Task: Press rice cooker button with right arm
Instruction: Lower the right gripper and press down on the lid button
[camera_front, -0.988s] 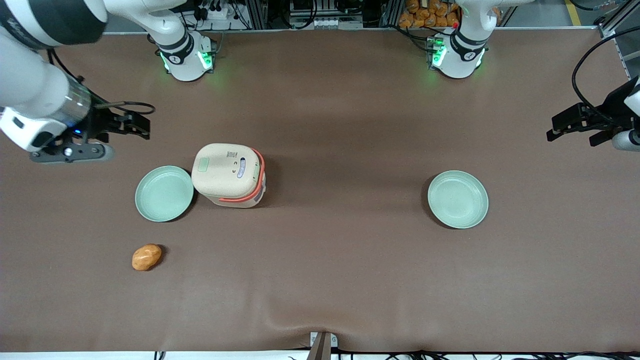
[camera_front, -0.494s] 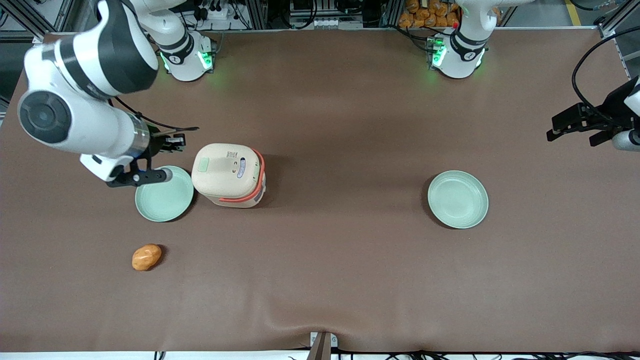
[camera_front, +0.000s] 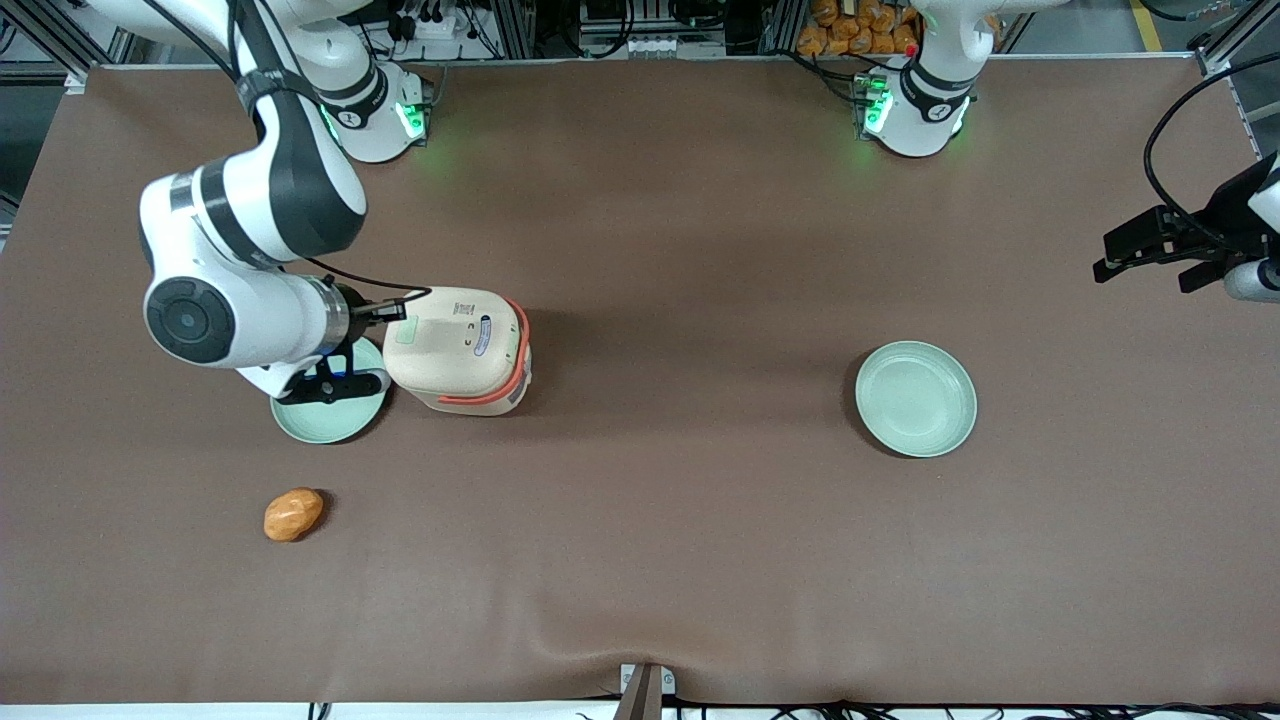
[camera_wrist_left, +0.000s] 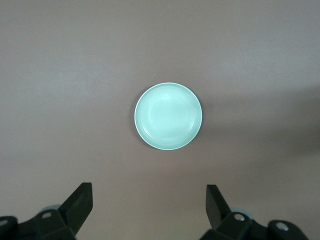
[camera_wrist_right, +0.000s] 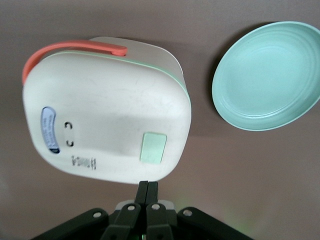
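Gripper (camera_wrist_right: 148, 189), fingers pressed together, hovers by smooth rounded-square rice cooker (camera_wrist_right: 107, 110) w/ flat pale-green button (camera_wrist_right: 153, 147).

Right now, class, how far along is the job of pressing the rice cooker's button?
Approach is done: the right arm's gripper, fingers shut, hovers beside the rice cooker by the lid's edge. In hand: lining up on the button. Left: the press itself; the lid is closed.

Front cam: high, looking steeply down on the whole table (camera_front: 700, 560). Right wrist cam: close, straight down over rice cooker (camera_wrist_right: 107, 115) and gripper (camera_wrist_right: 147, 192), fingers together. Left wrist cam: higher, over lone plate (camera_wrist_left: 168, 116). Front view shares both.
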